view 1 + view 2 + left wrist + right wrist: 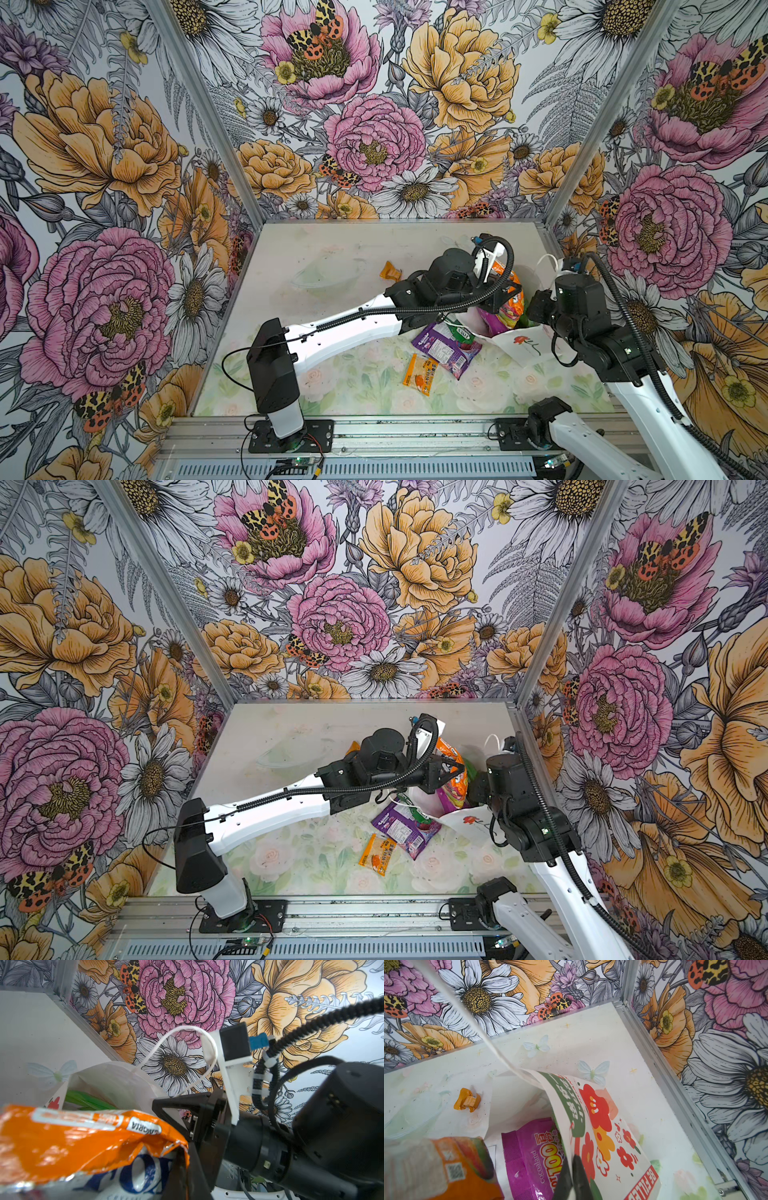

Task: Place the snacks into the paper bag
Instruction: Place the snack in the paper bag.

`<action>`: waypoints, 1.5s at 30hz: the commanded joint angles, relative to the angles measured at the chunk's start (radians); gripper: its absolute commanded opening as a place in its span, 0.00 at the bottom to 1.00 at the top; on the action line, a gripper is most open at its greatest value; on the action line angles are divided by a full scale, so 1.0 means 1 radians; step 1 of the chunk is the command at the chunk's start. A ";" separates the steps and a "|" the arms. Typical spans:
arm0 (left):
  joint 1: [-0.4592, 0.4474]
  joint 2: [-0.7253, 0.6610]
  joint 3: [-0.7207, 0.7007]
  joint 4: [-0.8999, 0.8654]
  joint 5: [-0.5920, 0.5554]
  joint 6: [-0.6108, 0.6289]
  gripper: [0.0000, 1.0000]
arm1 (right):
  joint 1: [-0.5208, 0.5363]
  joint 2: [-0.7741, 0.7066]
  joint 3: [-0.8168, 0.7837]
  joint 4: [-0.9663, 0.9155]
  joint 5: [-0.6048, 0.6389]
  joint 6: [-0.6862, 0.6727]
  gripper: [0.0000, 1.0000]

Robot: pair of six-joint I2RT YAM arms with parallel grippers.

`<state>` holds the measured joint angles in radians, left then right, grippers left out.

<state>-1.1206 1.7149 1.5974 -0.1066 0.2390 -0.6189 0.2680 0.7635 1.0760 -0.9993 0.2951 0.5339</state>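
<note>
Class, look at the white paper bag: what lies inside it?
A magenta pouch and something green show inside the paper bag; an orange packet stands at its mouth. The bottom is hidden.

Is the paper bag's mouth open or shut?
Open: the right gripper pinches a wall of the paper bag, and a magenta pouch shows inside.

Paper bag (pixel 604 1118): white, red/orange flower print, green band. Orange packet (pixel 62 1142): white-blue lettering. Magenta pouch (pixel 529 1157), yellow numerals. Purple pouch (pixel 446 347). Table (pixel 332 386): pale floral.

table (pixel 332 241) | purple pouch (pixel 446 347) | orange packet (pixel 419 374) | orange sachet (pixel 390 271) | paper bag (pixel 523 345)
</note>
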 commanded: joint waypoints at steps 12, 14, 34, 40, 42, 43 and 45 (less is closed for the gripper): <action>-0.002 0.054 0.205 -0.029 0.009 0.076 0.00 | -0.164 -0.017 0.042 0.099 -0.214 0.017 0.00; -0.002 0.069 0.203 -0.022 0.020 0.065 0.00 | -0.164 -0.018 0.049 0.099 -0.209 0.017 0.00; 0.051 0.240 0.170 0.037 0.081 -0.008 0.00 | -0.315 -0.036 -0.019 0.099 -0.246 0.003 0.00; 0.062 0.300 0.226 -0.064 0.064 0.001 0.00 | -0.324 -0.035 -0.021 0.100 -0.249 0.002 0.00; 0.059 0.319 0.254 -0.128 0.040 0.008 0.00 | -0.325 -0.036 -0.020 0.100 -0.248 0.003 0.00; 0.058 0.326 0.264 -0.155 0.031 0.014 0.00 | -0.327 -0.036 -0.022 0.100 -0.246 0.001 0.00; 0.052 0.330 0.274 -0.198 0.012 0.029 0.00 | -0.328 -0.038 -0.022 0.100 -0.241 0.001 0.00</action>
<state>-1.0630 2.0457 1.8259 -0.2356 0.2844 -0.6182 -0.0475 0.7406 1.0523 -0.9565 0.0471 0.5339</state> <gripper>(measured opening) 0.047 0.047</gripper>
